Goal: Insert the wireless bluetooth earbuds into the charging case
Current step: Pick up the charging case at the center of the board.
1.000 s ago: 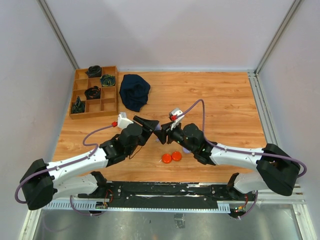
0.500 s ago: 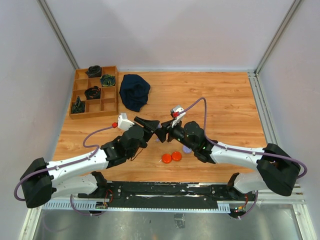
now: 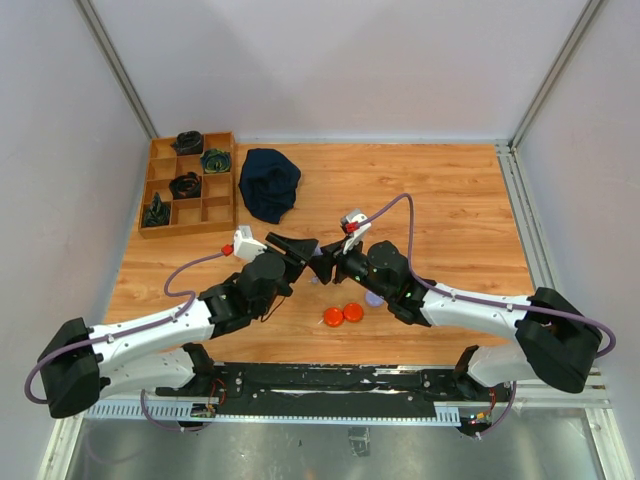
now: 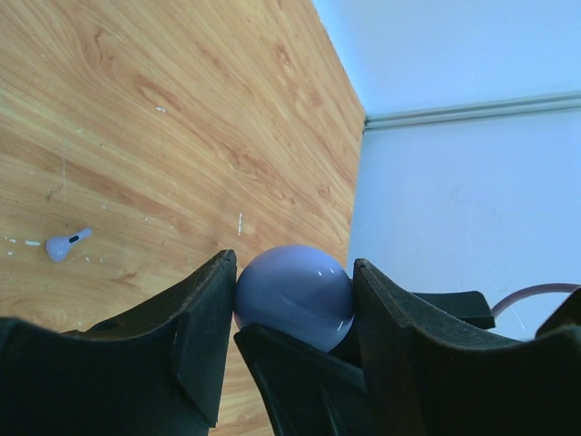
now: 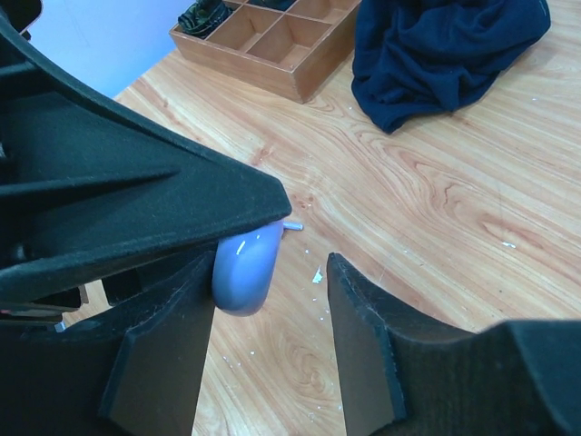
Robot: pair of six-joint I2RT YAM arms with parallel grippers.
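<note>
Pale walls enclose a wood-grain worktop (image 3: 450,220), and both arms reach in to meet near its middle. Left gripper (image 4: 292,263): closed on a glossy lavender case (image 4: 295,291), one finger against each side, and the case is raised off the wood. Right gripper (image 5: 268,272): parted and holding nothing. The case sits between its fingers, close against one, with a clear gap to the other. One pale lavender earbud (image 4: 65,243) lies loose on the bare wood, apart from both grippers and outside the case (the only earbud that can be made out with confidence). Two orange discs (image 3: 343,314) lie side by side on the near part of the worktop, with a lavender disc (image 3: 373,298) just beside the right arm. A wooden compartment tray (image 3: 185,231) holding dark items stands at the far left, and a dark blue cloth (image 3: 268,183) is heaped beside it.
</note>
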